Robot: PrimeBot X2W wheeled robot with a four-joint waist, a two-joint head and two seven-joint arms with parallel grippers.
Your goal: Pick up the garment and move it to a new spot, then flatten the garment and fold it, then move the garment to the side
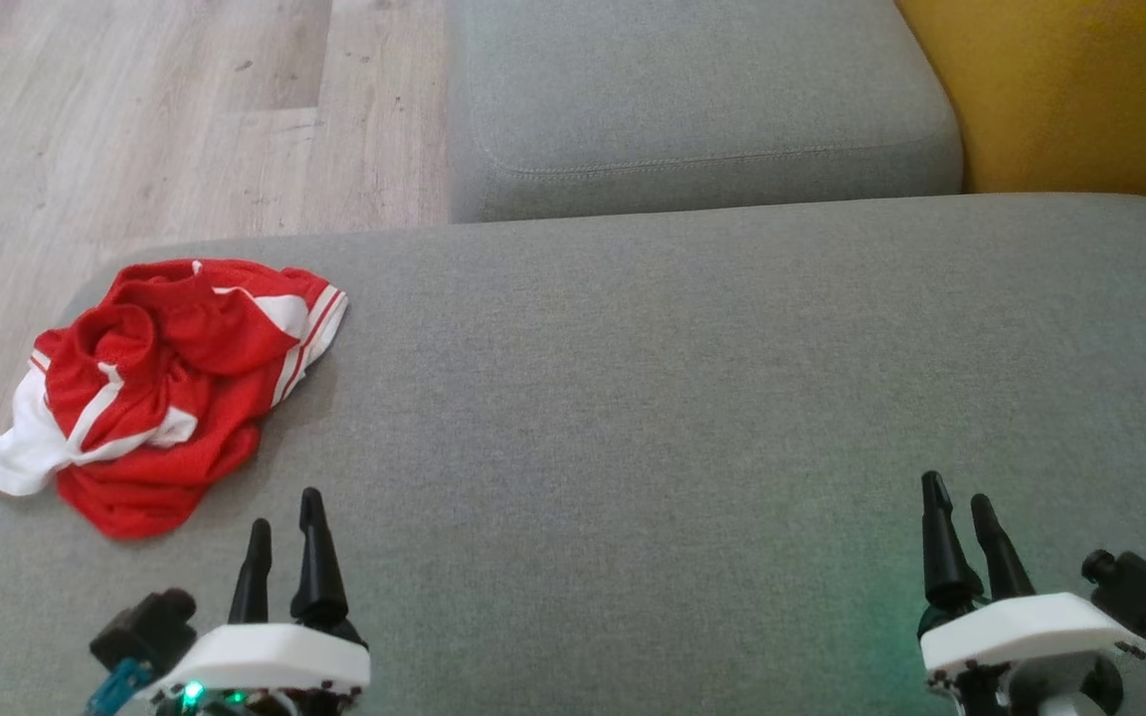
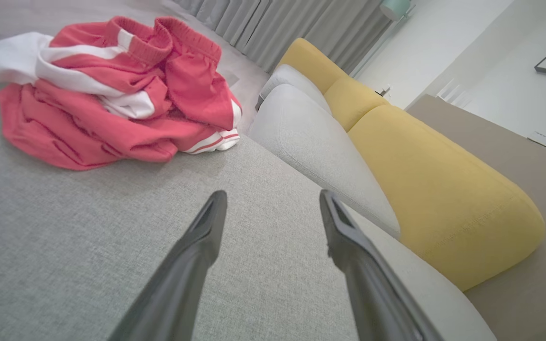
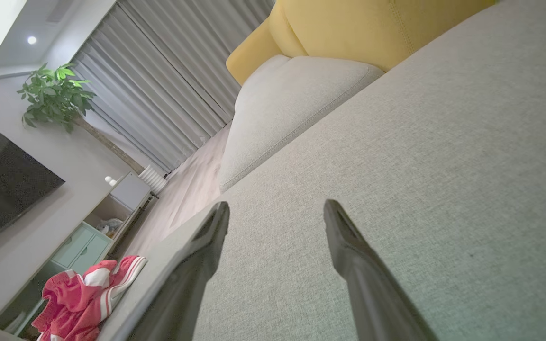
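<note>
Well, the garment [image 1: 160, 388], red mesh with white stripes and panels, lies crumpled at the left edge of the grey cushion [image 1: 633, 398], near its far corner. Just nearer, the left gripper [image 1: 285, 512] stands spread wide, empty; the right gripper [image 1: 957, 492], well apart, likewise. Beyond, far right, rises a yellow backrest [image 1: 1080, 89].

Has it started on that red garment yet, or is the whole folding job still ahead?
Nothing looks done: the red and white garment lies crumpled near the left corner of the grey cushion. Nothing is in hand: the left gripper and the right gripper are both open, empty and apart from it. Everything is left: picking it up, moving, flattening, folding, setting aside.
</note>
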